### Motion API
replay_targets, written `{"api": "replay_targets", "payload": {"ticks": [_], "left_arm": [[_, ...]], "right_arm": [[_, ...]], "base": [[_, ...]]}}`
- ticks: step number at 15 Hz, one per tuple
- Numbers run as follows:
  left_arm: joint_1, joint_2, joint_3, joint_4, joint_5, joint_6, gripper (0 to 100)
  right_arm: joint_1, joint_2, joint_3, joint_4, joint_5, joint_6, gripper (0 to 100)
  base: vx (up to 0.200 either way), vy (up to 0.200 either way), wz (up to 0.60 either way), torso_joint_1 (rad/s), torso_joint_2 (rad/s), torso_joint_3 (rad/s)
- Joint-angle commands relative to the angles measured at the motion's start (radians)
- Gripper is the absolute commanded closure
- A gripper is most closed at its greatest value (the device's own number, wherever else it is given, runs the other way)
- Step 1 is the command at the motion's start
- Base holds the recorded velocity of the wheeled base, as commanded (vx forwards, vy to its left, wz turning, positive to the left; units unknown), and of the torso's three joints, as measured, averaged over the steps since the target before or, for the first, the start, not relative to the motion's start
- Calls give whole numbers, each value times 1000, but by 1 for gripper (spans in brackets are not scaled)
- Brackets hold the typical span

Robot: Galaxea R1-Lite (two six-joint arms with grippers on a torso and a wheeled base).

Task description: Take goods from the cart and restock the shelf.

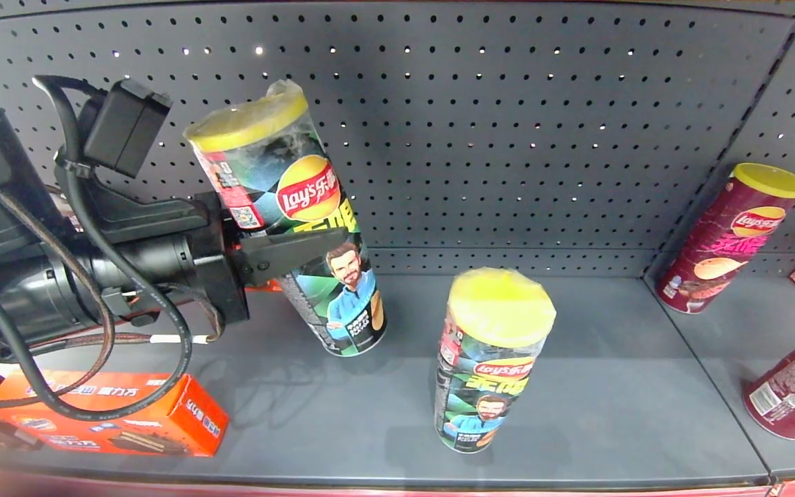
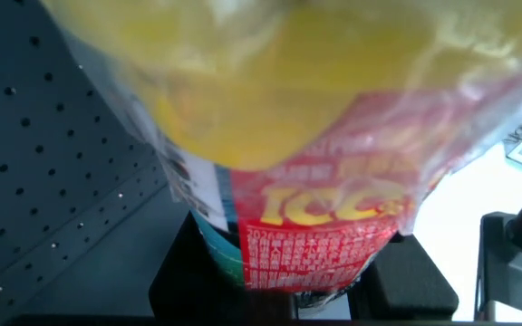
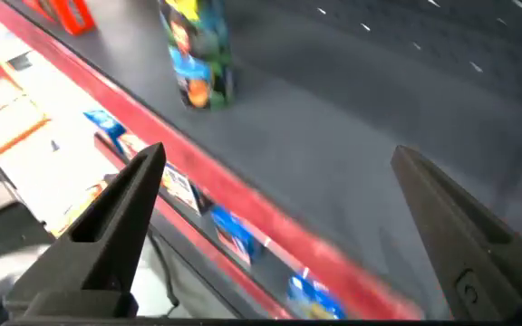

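A tall chip can [image 1: 301, 197] with green-and-black print and a yellow lid under clear wrap is clamped at mid-body in the left pincer [image 1: 315, 243]. It is tilted, its top leaning toward the pincer's wrist side and its base low at the grey shelf [image 1: 611, 386]. A matching can [image 1: 491, 366] stands upright on the shelf, past the pincer's tips to the right and nearer the front edge.

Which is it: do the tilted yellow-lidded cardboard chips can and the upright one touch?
Apart. The head view shows bare grey shelf between the tilted can and the upright can.
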Motion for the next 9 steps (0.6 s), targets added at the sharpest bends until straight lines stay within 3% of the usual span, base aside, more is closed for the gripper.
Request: {"api": "replay_targets", "payload": {"ticks": [1, 3, 5, 9], "left_arm": [[-7, -15, 25, -1, 1, -1, 100], [-7, -25, 40, -1, 1, -1, 100], [-7, -25, 63, -3, 1, -1, 100], [-39, -46, 96, -15, -6, 4, 100]], "right_arm": [[-5, -327, 78, 199, -110, 8, 0], [-65, -410, 110, 271, -203, 19, 0], [-189, -356, 110, 271, -239, 74, 0], [-181, -348, 110, 267, -407, 88, 0]], "base": [[0, 0, 0, 0, 0, 0], [0, 0, 0, 0, 0, 0], [0, 0, 0, 0, 0, 0], [0, 0, 0, 0, 0, 0]]}}
